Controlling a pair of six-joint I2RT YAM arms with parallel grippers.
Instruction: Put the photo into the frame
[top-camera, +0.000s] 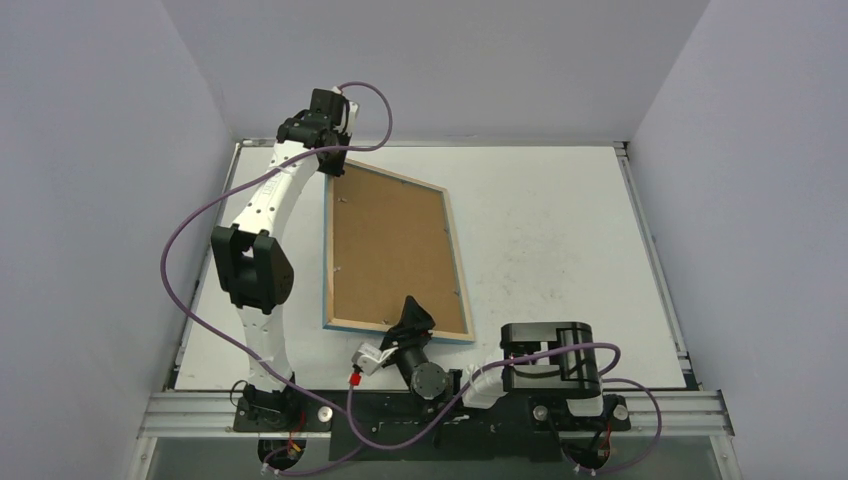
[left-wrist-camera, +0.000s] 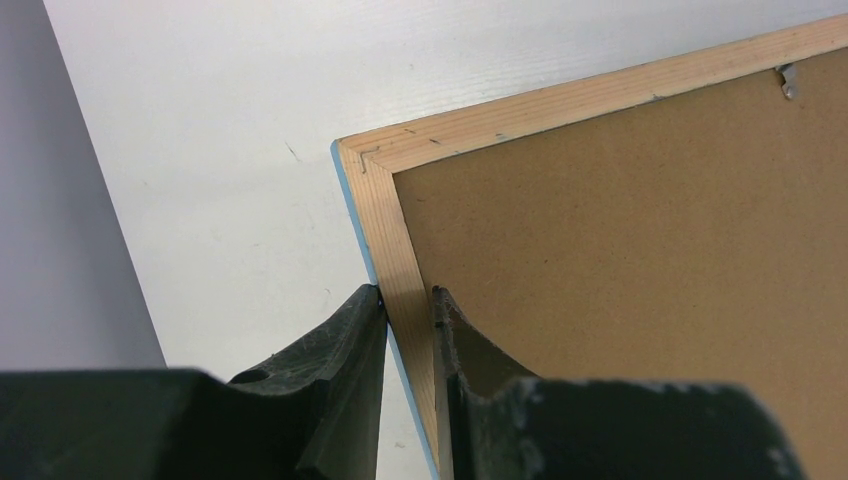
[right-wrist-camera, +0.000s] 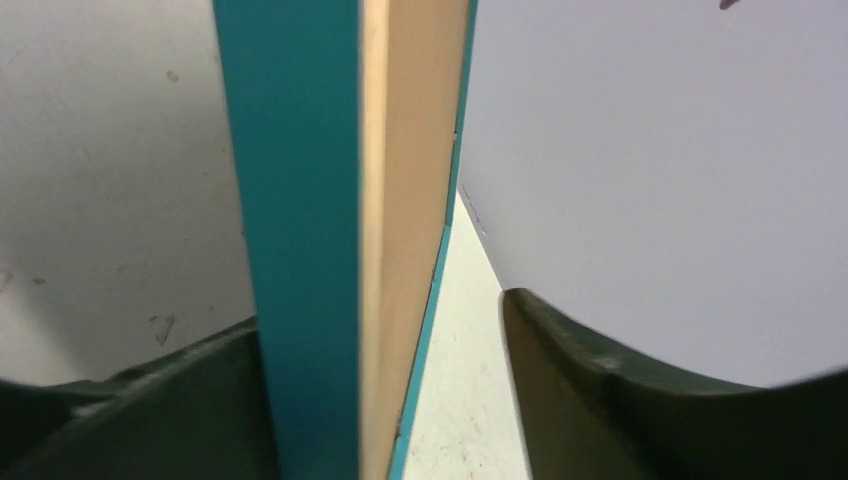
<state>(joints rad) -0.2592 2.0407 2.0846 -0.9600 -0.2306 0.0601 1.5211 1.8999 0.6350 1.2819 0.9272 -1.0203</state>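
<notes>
1. Nearest, at the lower middle of the overhead view, the right gripper (top-camera: 412, 318) is straddling the near edge of the frame (top-camera: 458, 262). Its dark, curved fingers (right-wrist-camera: 620, 410) are standing apart. One is sitting right beside the blue face and the other is leaving a clear gap on the wooden side, so it is not clamping anything.
2. In the right wrist view, that edge is running as a straight upright band down the centre, with smooth teal-blue paint on the left and bare light wood on the right.
3. Further up, the frame is being held up in the air left of centre over the white, lightly scuffed table (top-camera: 560, 230), reverse side up. Its thin rectangular wooden border, blue along the outer edge, is enclosing a matte brown backing board (top-camera: 390, 240).
4. Farthest, at the frame's upper-left corner, the left gripper (left-wrist-camera: 408, 295) is pinching the grainy wooden left rail just below the mitred joint. Its black fingers are nearly together, one pressing the blue outer edge and one the inner side by the board.
</notes>
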